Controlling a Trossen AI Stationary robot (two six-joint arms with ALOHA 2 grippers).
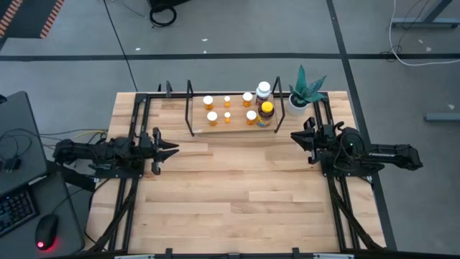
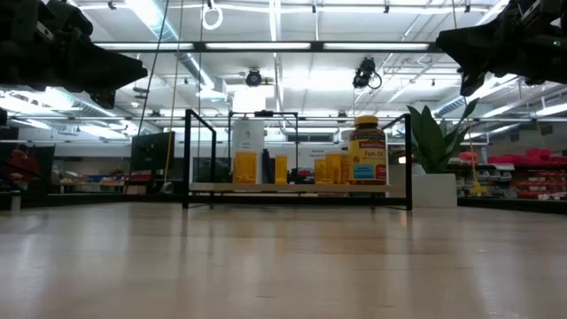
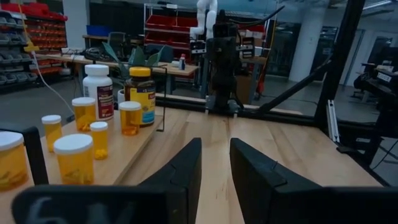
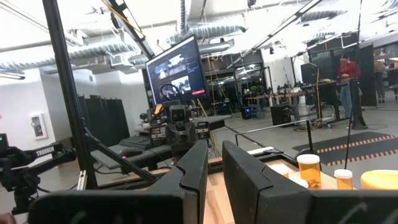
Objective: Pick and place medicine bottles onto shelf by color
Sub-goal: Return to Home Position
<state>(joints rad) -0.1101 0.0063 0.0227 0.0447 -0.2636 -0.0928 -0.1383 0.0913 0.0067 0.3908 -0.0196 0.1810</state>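
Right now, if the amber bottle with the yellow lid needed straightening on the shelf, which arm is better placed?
Probably right: the right pincer hovers near the shelf end where the amber bottle stands; the left pincer sits by the opposite end, with orange bottles between.

Arms drawn back, held well above the table — left gripper [image 1: 176, 149] near the table's [image 1: 237, 194] left edge, right gripper [image 1: 292, 135] near its right edge; fingers slightly parted.
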